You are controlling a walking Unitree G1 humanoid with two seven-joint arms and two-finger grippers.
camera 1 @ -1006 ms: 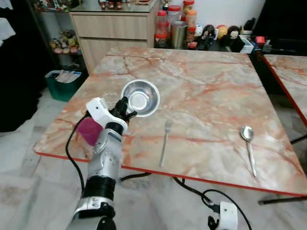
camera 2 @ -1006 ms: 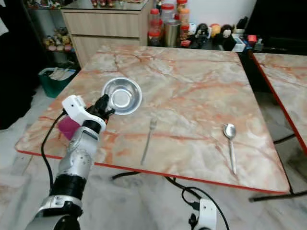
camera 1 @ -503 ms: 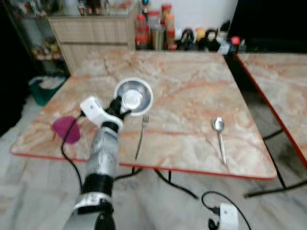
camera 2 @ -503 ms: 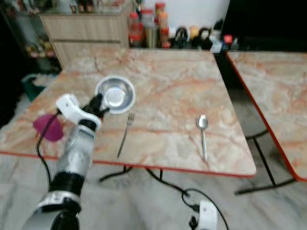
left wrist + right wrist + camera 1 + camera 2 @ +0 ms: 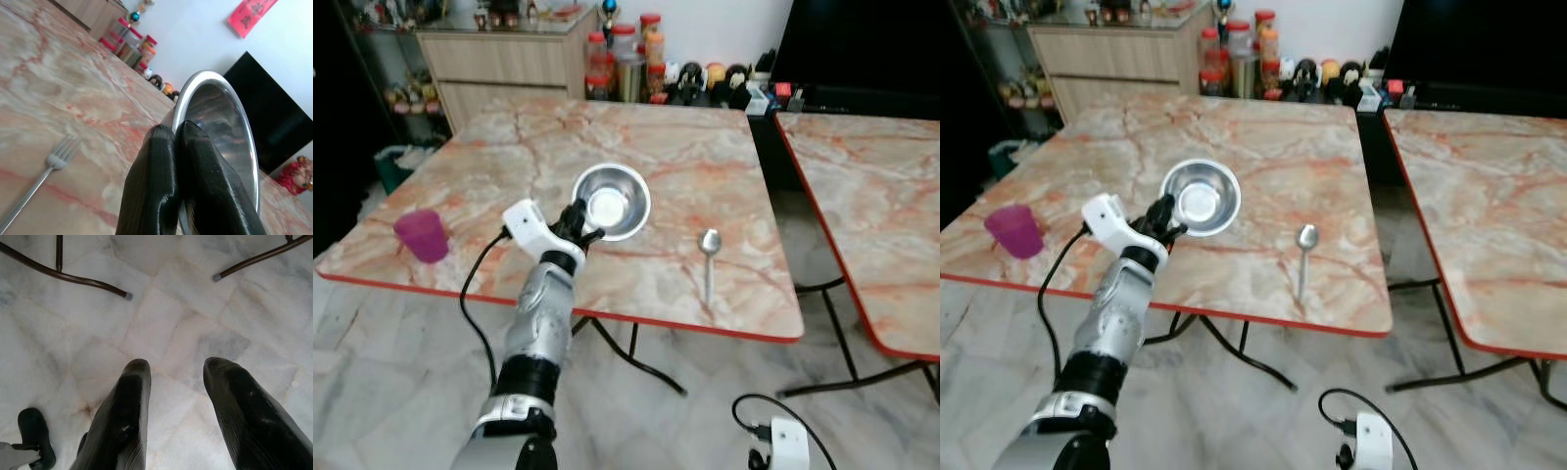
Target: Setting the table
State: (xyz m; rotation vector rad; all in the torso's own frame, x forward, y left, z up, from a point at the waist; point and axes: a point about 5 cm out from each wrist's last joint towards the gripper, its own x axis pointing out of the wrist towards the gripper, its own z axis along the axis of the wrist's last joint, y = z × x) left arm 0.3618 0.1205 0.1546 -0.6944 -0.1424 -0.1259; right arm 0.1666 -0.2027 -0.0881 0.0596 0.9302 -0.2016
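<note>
My left gripper (image 5: 579,221) is shut on the near rim of a steel bowl (image 5: 614,200). It holds the bowl tilted, well above the front part of the marble table (image 5: 685,147). In the left wrist view the black fingers (image 5: 161,161) pinch the bowl (image 5: 225,127), and a fork (image 5: 44,171) lies on the table beside them. A spoon (image 5: 708,257) lies to the right of the bowl, handle toward me. A pink cup (image 5: 423,235) stands at the table's front left corner. My right gripper (image 5: 178,367) hangs open above the floor tiles.
A second marble table (image 5: 871,215) stands to the right across a narrow gap. Jars and bottles (image 5: 626,69) crowd the far edge beside a wooden cabinet (image 5: 499,59). Table legs (image 5: 73,279) are on the floor.
The camera has pulled back and shifted, so more of the second table now shows. The bowl stays in my left gripper and sits nearer the spoon; my arm now covers the fork.
</note>
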